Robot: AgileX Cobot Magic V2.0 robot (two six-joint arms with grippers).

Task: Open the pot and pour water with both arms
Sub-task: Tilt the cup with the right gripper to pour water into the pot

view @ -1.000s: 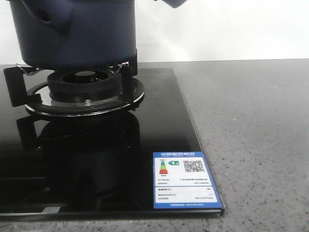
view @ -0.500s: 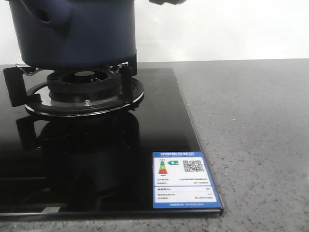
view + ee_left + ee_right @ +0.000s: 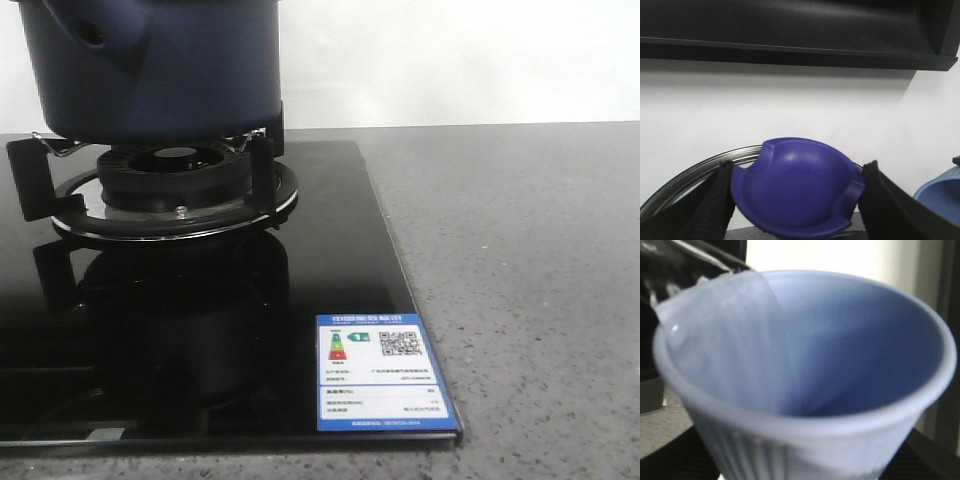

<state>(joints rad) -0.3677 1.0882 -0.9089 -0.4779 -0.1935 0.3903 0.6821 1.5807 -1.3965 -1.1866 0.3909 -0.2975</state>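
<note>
The dark navy pot [image 3: 150, 70] sits on the gas burner [image 3: 175, 175] at the upper left of the front view, its holed side stub [image 3: 95, 38] facing the camera; its top is cut off by the frame. Neither gripper shows in that view. In the left wrist view my left gripper [image 3: 796, 200] is shut on the lid's purple-blue knob [image 3: 797, 187], with the lid's metal rim [image 3: 690, 172] arcing behind it against the white wall. My right gripper [image 3: 800, 467] is shut on the light blue ribbed cup [image 3: 805, 365], which fills its view; the same cup [image 3: 940, 197] peeks in beside the lid.
A black glass stove top [image 3: 200, 330] with an energy label [image 3: 381, 372] at its front right corner lies on a grey speckled counter [image 3: 520, 280]. A white wall stands behind, and a dark shelf or hood [image 3: 790, 30] hangs above.
A dark shape at the top edge of the front view, right of the pot, has slid up and left and is now out of the frame. The pot has not moved.
</note>
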